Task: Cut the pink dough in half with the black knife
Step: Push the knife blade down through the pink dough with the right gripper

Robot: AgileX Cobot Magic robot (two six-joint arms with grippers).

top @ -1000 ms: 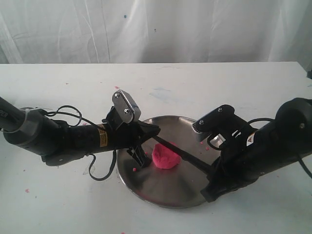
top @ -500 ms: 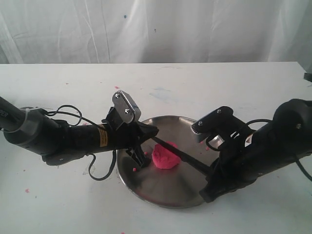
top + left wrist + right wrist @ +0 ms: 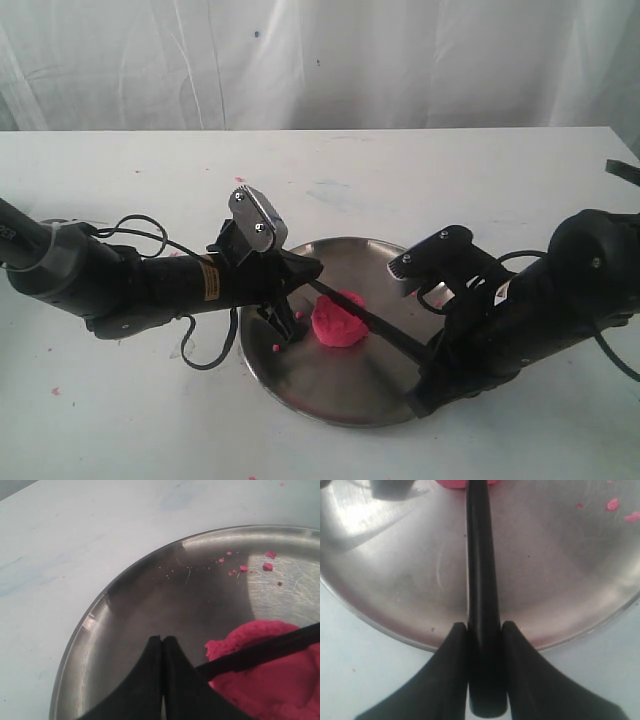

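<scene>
Jaws of right gripper [image 3: 484, 630] clamp black knife [image 3: 481, 570] by handle end; left gripper [image 3: 162, 647] jaws closed on knife's tip end, beside pink dough [image 3: 270, 690]. Dough on steel plate [image 3: 150, 605] toward near edge of tabletop [image 3: 400, 170], blade across its top. Expect soft, sticky putty; your grip belongs on stiff handle.

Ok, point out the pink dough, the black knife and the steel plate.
pink dough [image 3: 338, 328], exterior view, middle of lump.
black knife [image 3: 482, 580], right wrist view, mid-length.
steel plate [image 3: 145, 595], left wrist view, bare inner surface.
</scene>
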